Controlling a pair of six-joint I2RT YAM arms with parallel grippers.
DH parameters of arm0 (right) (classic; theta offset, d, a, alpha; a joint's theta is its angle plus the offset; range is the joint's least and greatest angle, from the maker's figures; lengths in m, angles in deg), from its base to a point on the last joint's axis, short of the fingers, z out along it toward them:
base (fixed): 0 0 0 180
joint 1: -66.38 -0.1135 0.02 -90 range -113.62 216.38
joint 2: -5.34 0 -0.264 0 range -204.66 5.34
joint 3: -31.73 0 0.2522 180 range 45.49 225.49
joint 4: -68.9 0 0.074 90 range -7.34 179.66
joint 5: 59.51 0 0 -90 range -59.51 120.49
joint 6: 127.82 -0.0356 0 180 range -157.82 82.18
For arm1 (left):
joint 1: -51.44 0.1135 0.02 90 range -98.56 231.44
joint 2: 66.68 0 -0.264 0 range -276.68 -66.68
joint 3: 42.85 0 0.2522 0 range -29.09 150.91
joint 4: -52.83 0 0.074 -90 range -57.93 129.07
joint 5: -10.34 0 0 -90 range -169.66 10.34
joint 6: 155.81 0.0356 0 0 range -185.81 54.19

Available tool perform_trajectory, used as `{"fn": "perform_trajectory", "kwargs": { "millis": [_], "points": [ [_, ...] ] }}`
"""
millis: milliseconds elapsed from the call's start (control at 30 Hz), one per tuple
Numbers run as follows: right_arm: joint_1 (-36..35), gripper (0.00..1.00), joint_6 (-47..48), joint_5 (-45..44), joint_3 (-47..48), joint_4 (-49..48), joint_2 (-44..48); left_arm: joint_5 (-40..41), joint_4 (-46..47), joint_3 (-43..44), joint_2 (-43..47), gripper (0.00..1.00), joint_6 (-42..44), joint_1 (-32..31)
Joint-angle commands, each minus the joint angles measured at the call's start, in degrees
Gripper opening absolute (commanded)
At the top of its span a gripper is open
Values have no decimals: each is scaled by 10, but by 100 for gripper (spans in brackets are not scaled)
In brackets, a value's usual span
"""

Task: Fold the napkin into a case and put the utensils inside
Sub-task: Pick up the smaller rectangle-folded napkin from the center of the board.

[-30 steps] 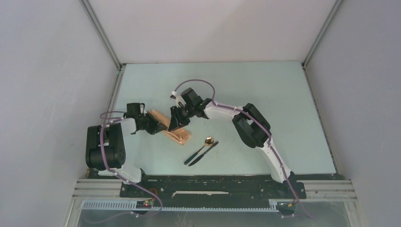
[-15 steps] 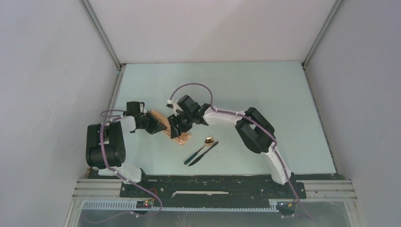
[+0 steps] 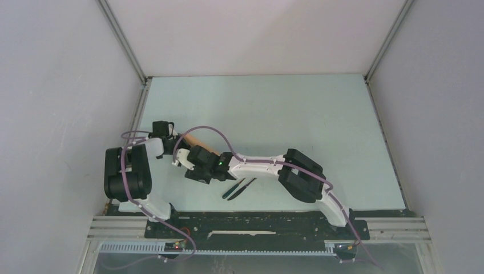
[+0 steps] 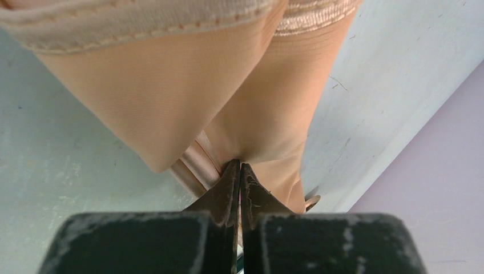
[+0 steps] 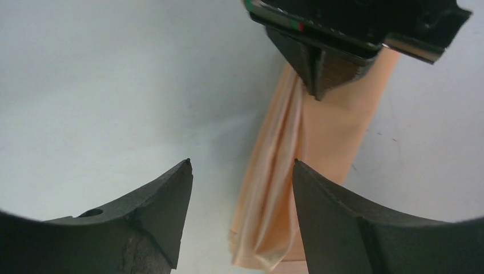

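Observation:
The peach-tan napkin point(image 5: 308, 148) lies folded into a narrow strip on the pale table, its loose layers bunched at the near end. In the top view only its far end point(image 3: 197, 140) shows between the arms. My left gripper point(image 4: 240, 166) is shut, pinching the cloth at a gathered fold. The right wrist view shows that gripper point(image 5: 317, 85) at the strip's upper end. My right gripper point(image 5: 242, 165) is open over the strip's edge and holds nothing. The dark utensils point(image 3: 240, 187) lie beside the right arm, the spoon's bowl hidden.
The right forearm point(image 3: 257, 165) stretches low across the table's near middle, over the napkin's near end. The enclosure's left wall point(image 3: 134, 114) stands close behind the left arm. Bare table point(image 3: 297, 108) spreads to the back and right.
My right gripper has opened, letting go of the napkin, and swung down and to the left, toward the near side. The left gripper stayed shut on the cloth.

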Motion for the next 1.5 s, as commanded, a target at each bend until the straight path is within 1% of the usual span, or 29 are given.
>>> {"fn": "perform_trajectory", "kwargs": {
  "millis": [0, 233, 433, 500, 567, 633, 733, 800, 867, 967, 1033, 1067, 1133, 1200, 1233, 1300, 1467],
  "points": [
    [2, 73, 71, -89, 4, -39, -8, 4, -4, 10, -11, 1, 19, 5],
    [0, 72, 95, -102, 22, -33, -44, 4, -2, 11, -12, 0, 19, 7],
    [-1, 71, 70, -91, 19, -34, -53, 3, -2, 11, -10, 1, 19, 10],
    [-1, 69, 60, -125, 35, -32, -68, 4, -2, 11, -10, 2, 19, 9],
    [0, 64, 53, -167, 55, -20, -88, 2, -3, 12, -9, 3, 20, 10],
    [2, 56, 50, -176, 54, -19, -93, 4, -5, 14, -8, 4, 22, 10],
    [4, 44, 45, -175, 40, -31, -88, 3, -9, 20, -3, 7, 26, 11],
    [5, 34, 41, -177, 42, -30, -89, 1, -13, 24, 4, 9, 27, 10],
    [5, 26, 36, -175, 43, -30, -89, -3, -16, 30, 11, 12, 26, 10],
    [6, 15, 28, -164, 44, -27, -88, -14, -29, 47, 27, 17, 25, 15],
    [7, 4, 19, -158, 46, -22, -87, -22, -39, 62, 48, 21, 22, 25],
    [9, 0, 12, -152, 46, -19, -85, -24, -46, 73, 60, 23, 21, 31],
    [16, 0, -6, -128, 43, -17, -77, -20, -68, 100, 88, 26, 26, 44],
    [25, 0, -29, -95, 42, -12, -67, 1, -106, 138, 113, 28, 44, 57],
    [32, 0, -44, -61, 42, -7, -59, 15, -124, 160, 125, 29, 52, 63],
    [48, 0, -76, 7, 32, -8, -34, 44, -145, 177, 151, 30, 59, 82],
    [97, 0, -166, 215, 14, -9, 9, 74, -167, 186, 213, 31, 79, 98]
  ]
}}
